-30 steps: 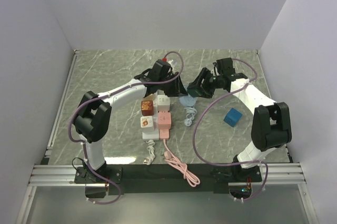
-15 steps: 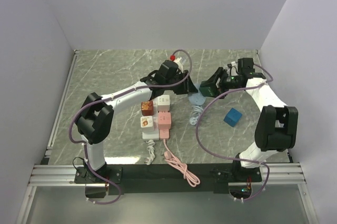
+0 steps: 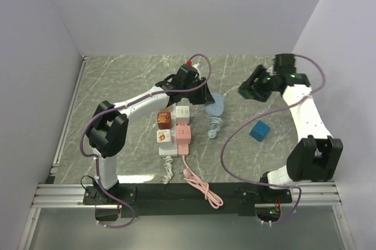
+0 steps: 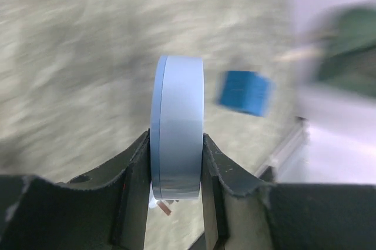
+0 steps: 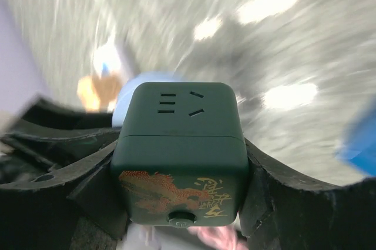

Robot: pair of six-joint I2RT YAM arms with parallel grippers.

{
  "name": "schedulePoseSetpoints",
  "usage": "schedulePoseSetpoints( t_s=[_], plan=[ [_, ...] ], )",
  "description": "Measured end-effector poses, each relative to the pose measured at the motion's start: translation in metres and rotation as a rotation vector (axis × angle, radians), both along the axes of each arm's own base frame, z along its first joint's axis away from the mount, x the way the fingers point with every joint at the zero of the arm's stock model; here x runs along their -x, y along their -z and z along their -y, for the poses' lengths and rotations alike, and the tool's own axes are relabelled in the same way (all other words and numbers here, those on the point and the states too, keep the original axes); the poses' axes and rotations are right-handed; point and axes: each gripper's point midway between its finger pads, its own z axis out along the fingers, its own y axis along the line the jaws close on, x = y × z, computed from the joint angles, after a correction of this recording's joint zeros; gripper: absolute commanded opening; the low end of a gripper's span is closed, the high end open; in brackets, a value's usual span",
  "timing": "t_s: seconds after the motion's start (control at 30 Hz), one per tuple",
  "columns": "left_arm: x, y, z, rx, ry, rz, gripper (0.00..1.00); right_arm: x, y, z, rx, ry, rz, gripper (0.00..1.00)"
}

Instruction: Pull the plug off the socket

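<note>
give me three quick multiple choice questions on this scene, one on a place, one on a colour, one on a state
1. Where is the blue cube?
A against the back wall; B on the right side of the table; C at the left edge

2. What colour is the socket in the right hand?
A white; B pink; C dark green

3. The plug and that socket are:
A apart, one in each hand; B plugged together; C both lying flat

Answers:
1 B, the top view shows it on the marble.
2 C, the right wrist view shows it.
3 A, the left hand grips the plug alone.
</note>
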Motion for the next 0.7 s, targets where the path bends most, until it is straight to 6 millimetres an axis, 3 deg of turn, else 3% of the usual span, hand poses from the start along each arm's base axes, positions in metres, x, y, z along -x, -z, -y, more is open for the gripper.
schedulePoseSetpoints(
  t_s=[0.13,0.27,0.57,0.7],
  plan=[
    [-0.010,0.039,-0.034,-0.131,-0.068,-0.091,0.01,-0.009,-0.014,0.053,0.096,0.173,0.070,0.00],
    [-0.014,0.057,-0.049,-0.181,-0.102,-0.134,0.01,-0.012,-0.001,0.071,0.178,0.247,0.032,0.00],
    [-0.010,0.049,-0.039,-0.138,-0.073,-0.134,0.01,-0.021,0.096,0.115,0.394,0.397,-0.247,0.00],
    [-0.020,0.028,-0.046,-0.063,-0.099,-0.124,0.01,-0.019,0.124,0.121,0.431,0.417,-0.323,0.04]
  ],
)
